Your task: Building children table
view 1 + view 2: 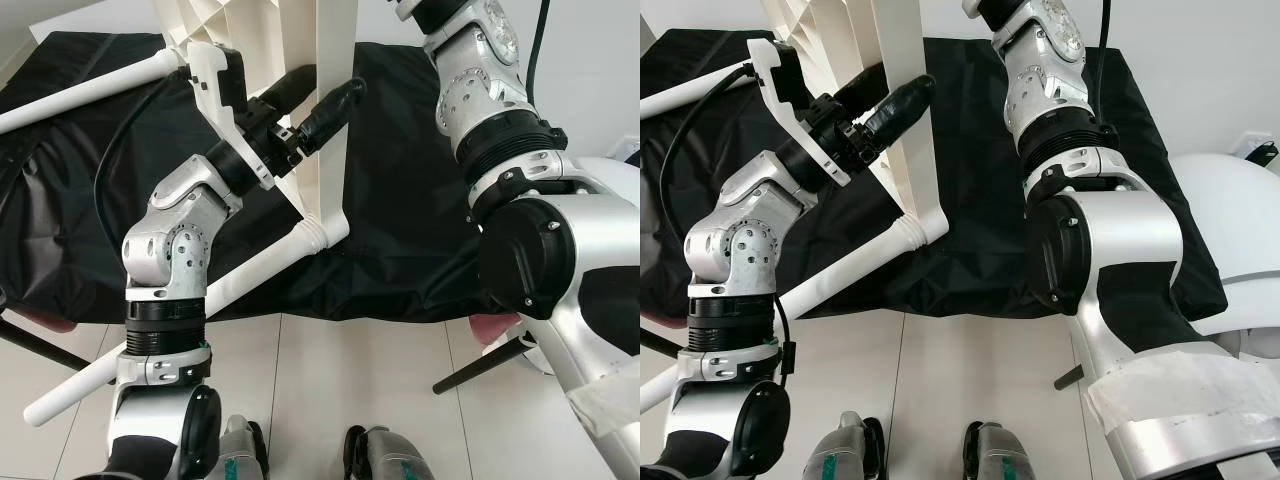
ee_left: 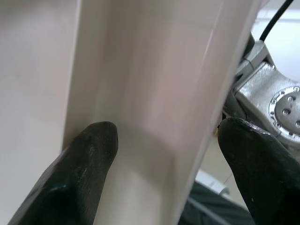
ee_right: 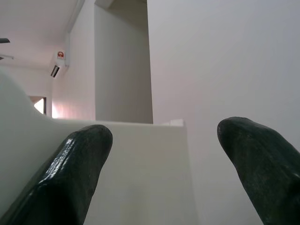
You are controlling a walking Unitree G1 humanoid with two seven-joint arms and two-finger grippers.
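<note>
Over black cloth [image 1: 400, 200]: left claw [image 1: 318, 110] spread wide astride white table frame [image 1: 325, 120]; right claw [image 3: 164, 164] spread, grasping nothing.

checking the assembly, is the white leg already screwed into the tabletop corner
Yes, in the left eye view the white leg runs into the corner socket of the white tabletop, which stands on edge on the black cloth.

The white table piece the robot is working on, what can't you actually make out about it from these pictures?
- White table piece: its top runs off the upper edge in both eye views.
- Left end effector: its fingers straddle the piece; contact is unclear in the blurred left wrist view.
- Right end effector: its wrist view sits too close to a white panel to tell which part it is.
- Long leg: the left arm covers its middle.
</note>
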